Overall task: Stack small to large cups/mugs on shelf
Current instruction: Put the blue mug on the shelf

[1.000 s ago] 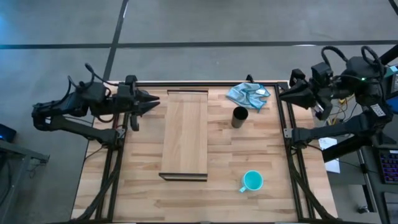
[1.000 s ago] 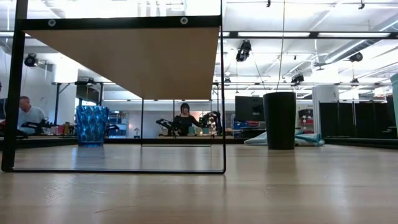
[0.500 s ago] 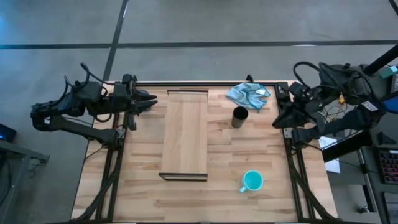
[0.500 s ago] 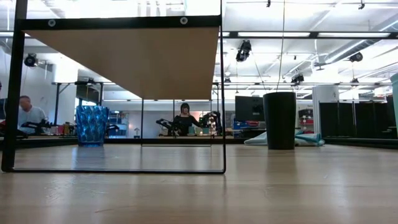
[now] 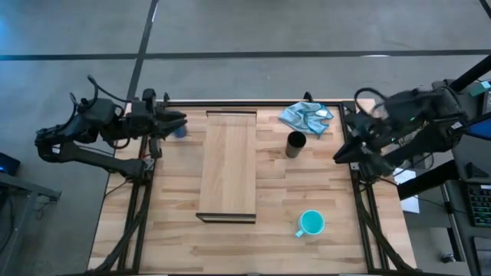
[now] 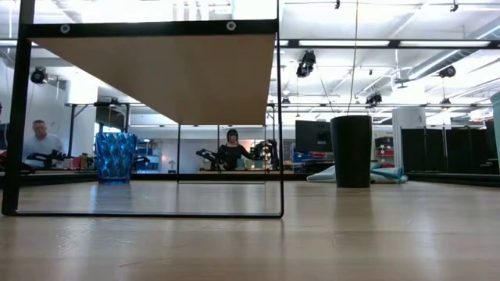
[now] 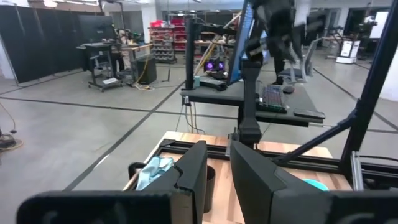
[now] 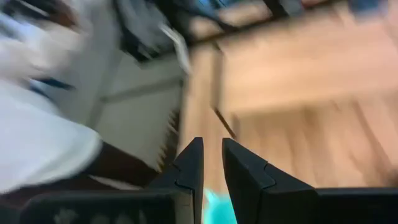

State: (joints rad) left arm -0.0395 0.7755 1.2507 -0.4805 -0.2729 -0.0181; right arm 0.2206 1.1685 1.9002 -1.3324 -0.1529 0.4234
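The pale wooden shelf (image 5: 229,165) stands on thin black legs mid-table; the low view shows its underside (image 6: 164,74). The translucent blue cup (image 5: 179,132) stands on the table left of the shelf, near its far end, and also shows in the low view (image 6: 116,158). The black cup (image 5: 295,144) stands upright right of the shelf. The turquoise mug (image 5: 311,223) stands near the front right. My left gripper (image 5: 182,119) is slightly open, just beyond the blue cup at the table's left edge. My right gripper (image 5: 337,158) is partly open, at the table's right edge, right of the black cup.
A crumpled light blue cloth (image 5: 307,117) lies at the far right, behind the black cup. Black frame rails (image 5: 354,165) run along the table's left and right edges. People sit at desks in the room beyond the table (image 6: 232,148).
My left gripper has drawn back toward the table's left edge, which uncovers the blue cup in the high view. My right gripper has swung from the far right corner toward the near edge and tipped downward. The cups and the mug have stayed in place.
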